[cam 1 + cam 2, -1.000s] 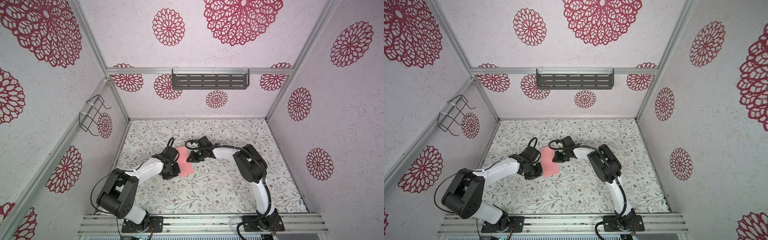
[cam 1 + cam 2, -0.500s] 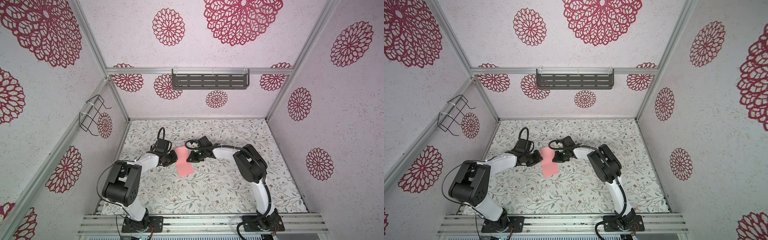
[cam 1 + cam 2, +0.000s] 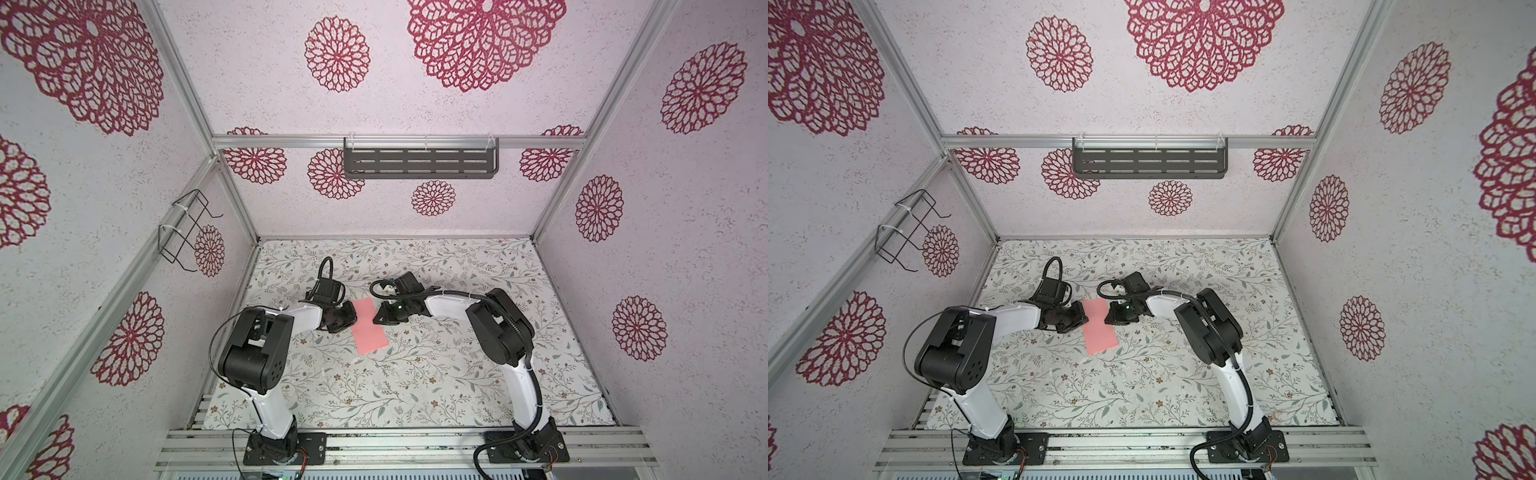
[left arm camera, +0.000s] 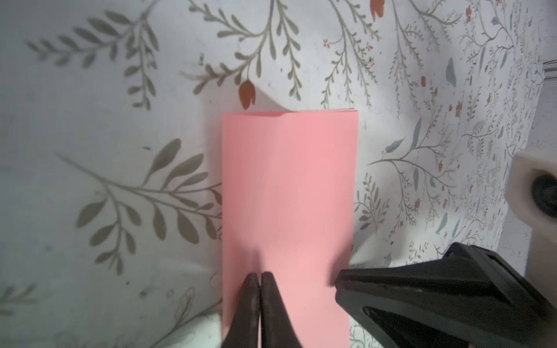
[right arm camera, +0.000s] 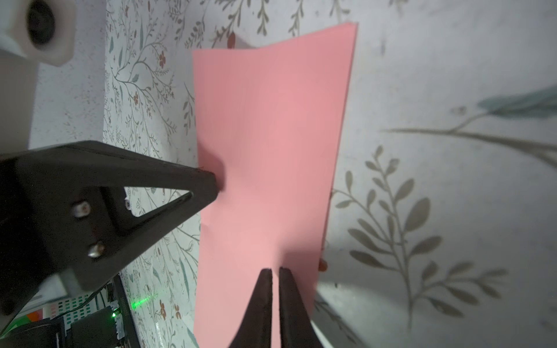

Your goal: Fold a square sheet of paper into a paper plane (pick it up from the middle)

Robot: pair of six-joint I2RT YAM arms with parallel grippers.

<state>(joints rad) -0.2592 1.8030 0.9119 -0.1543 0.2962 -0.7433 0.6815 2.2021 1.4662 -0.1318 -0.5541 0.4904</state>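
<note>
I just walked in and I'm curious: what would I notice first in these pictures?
A narrow rectangle of salmon-pink paper, folded over, lies between the two arms on the leafy, flower-printed table cover. The black left gripper and black right gripper meet it from either side, both shut, near its far end. Big crimson lace-like flowers dot the pale walls all around.

Red-rosette walls (image 3: 270, 216) with 1 grey shelf (image 3: 419, 163) enclose a floral-print floor (image 3: 415, 386).
</note>
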